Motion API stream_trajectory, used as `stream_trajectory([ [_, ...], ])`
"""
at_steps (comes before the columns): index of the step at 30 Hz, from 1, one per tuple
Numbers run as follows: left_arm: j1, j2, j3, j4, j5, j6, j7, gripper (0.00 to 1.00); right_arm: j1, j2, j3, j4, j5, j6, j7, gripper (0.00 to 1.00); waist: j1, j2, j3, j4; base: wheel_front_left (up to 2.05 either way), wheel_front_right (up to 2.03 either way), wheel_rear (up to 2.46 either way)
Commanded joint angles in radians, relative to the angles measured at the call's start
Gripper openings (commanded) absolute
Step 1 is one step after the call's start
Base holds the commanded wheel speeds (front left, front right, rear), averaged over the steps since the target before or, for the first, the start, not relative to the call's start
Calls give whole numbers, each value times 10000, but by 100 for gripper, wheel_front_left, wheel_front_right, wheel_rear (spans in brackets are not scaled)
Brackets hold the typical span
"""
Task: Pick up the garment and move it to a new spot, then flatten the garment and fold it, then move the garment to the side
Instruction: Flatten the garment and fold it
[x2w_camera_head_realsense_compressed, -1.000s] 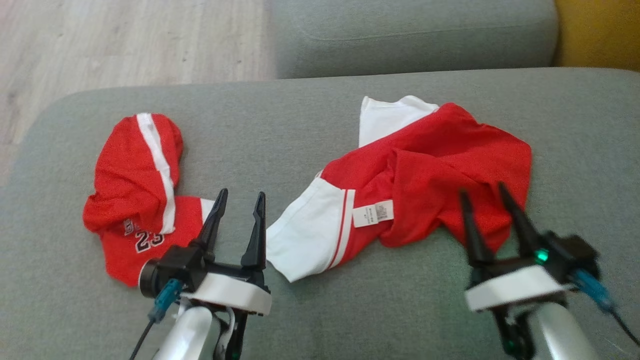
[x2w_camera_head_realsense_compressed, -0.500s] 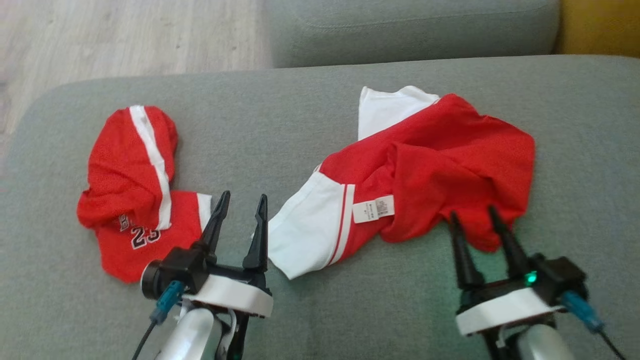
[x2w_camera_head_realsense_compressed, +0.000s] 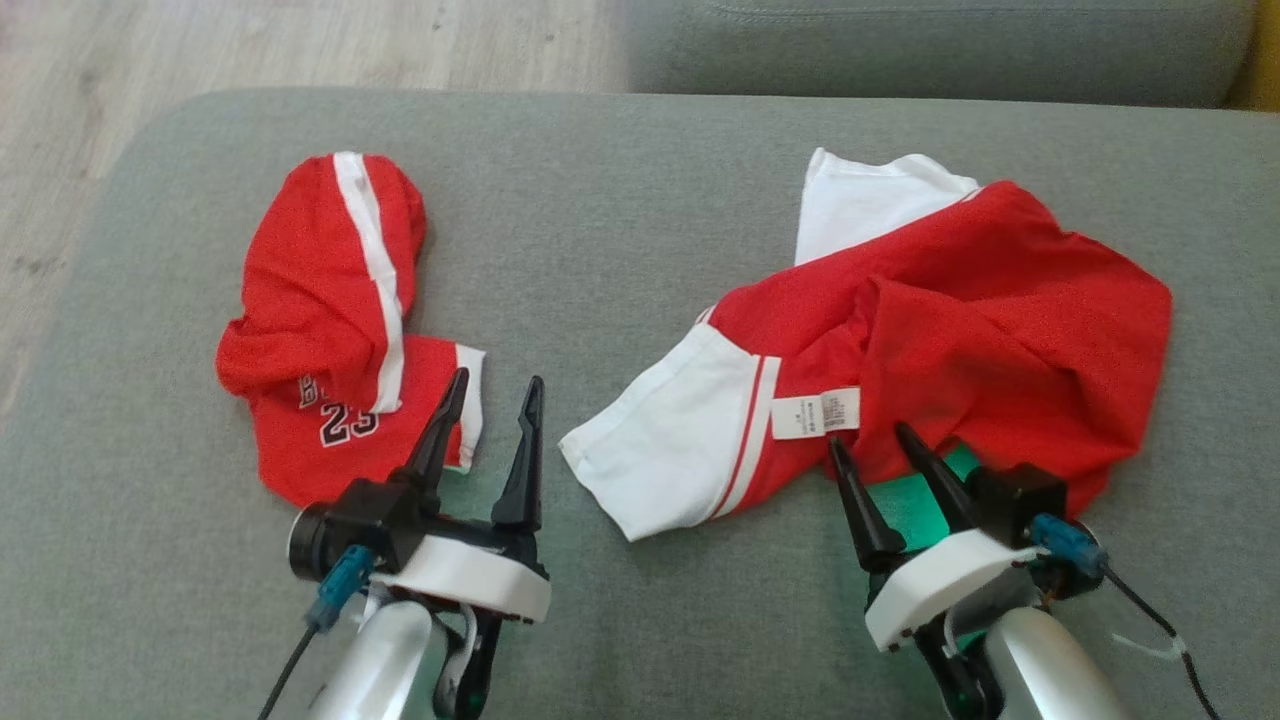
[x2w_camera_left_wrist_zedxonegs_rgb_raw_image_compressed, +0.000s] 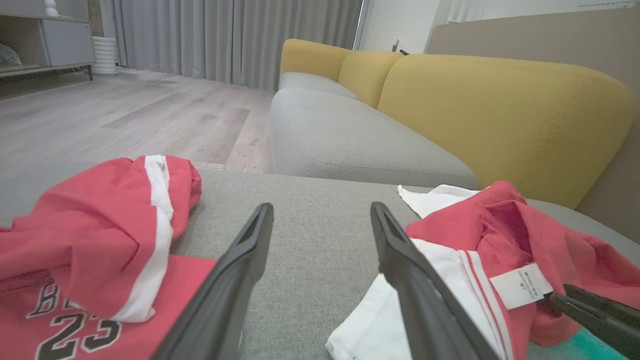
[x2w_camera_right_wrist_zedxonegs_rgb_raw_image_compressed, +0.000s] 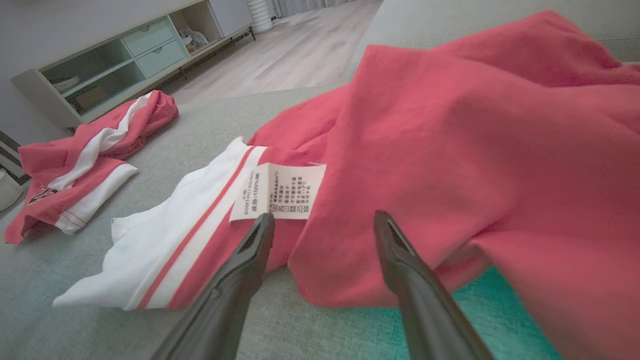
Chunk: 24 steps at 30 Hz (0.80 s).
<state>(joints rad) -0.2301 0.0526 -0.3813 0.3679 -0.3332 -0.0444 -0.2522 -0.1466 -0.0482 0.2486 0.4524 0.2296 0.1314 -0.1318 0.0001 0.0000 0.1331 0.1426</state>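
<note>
The red-and-white garment (x2w_camera_head_realsense_compressed: 1000, 300) lay crumpled at about 3 o'clock on the grey sofa seat (x2w_camera_head_realsense_compressed: 610, 230) in the head view. Its red body was bunched in folds. One white panel (x2w_camera_head_realsense_compressed: 680, 450) with red stripes pointed toward 7 o'clock, and another white part (x2w_camera_head_realsense_compressed: 860, 200) stuck out at 11 o'clock. A white care label (x2w_camera_head_realsense_compressed: 815, 413) lay face up near the garment's 6 o'clock edge.

Just at that edge, at 5 o'clock of the seat, the right gripper (x2w_camera_head_realsense_compressed: 866, 437) stood released, jaws spread and holding nothing. In the right wrist view its tips sat over the red hem beside the label; whether they touched the cloth could not be told. A green glow fell on the seat beneath it.

The left gripper (x2w_camera_head_realsense_compressed: 500, 378), at 7 o'clock, was likewise released and empty. It was over bare seat between the two garments.

At 9 o'clock, well apart from the first, a second red garment (x2w_camera_head_realsense_compressed: 320, 300) lay rumpled, with a white stripe and the number 23. Beyond the seat, at 12 o'clock, came another grey cushion (x2w_camera_head_realsense_compressed: 900, 40). Pale wooden floor (x2w_camera_head_realsense_compressed: 250, 40) lay at 11 o'clock. The left wrist view showed a yellow backrest (x2w_camera_left_wrist_zedxonegs_rgb_raw_image_compressed: 500, 115).
</note>
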Motion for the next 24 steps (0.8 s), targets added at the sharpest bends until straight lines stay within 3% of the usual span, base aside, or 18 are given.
stream_trajectory([
  [1,-463,8,308,-250,118,-17,-95,100,-468,-20,256,-40,45,-7,-1,100,-1,0,77,133,0,0,0],
  [9,-515,-3,327,-248,164,-30,-95,100,-989,-20,232,1149,289,-7,38,100,-1,0,200,265,0,0,0],
  [10,-515,-4,335,-242,172,-28,-95,100,-1054,-20,245,1260,289,-7,-6,58,-1,0,196,254,0,0,0],
  [11,-507,-5,346,-232,181,-24,-95,100,-1116,-20,258,1355,231,-7,-84,5,-1,0,174,231,0,0,0],
  [12,-492,-5,355,-219,188,-20,-95,100,-1151,-20,278,1435,219,-7,-143,0,-1,0,143,204,0,0,0],
  [18,-350,8,484,-151,208,6,-95,100,-1048,-20,-18,1589,-21,-7,-407,0,-1,0,-214,-216,0,0,0],
  [24,-89,1,597,-180,169,41,-95,100,-291,-20,-1201,800,-1116,-7,-153,0,-1,0,-778,-899,0,0,0],
])
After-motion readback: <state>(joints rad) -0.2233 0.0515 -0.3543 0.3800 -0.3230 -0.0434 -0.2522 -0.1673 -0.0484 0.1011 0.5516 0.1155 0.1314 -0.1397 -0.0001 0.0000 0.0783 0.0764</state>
